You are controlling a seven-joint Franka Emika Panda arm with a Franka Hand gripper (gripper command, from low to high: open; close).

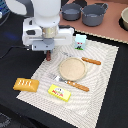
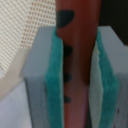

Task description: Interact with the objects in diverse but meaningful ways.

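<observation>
Wrist view: gripper [image 2: 77, 82] w/ teal foam pads clamps smooth reddish-brown sausage [image 2: 77, 60] — dark spots.

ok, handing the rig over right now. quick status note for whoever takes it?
Gripper: shut on the brown sausage, held between the teal pads, above the mat's far corner on the exterior view's left.
On the mat: tan plate in the centre, knife beyond it, fork in front of it, orange bread block and yellow box along the near edge, white-and-blue carton at the far edge.
Done: sausage grasped.
Left: set it down somewhere, perhaps on the bare plate. The other items look untouched.
</observation>
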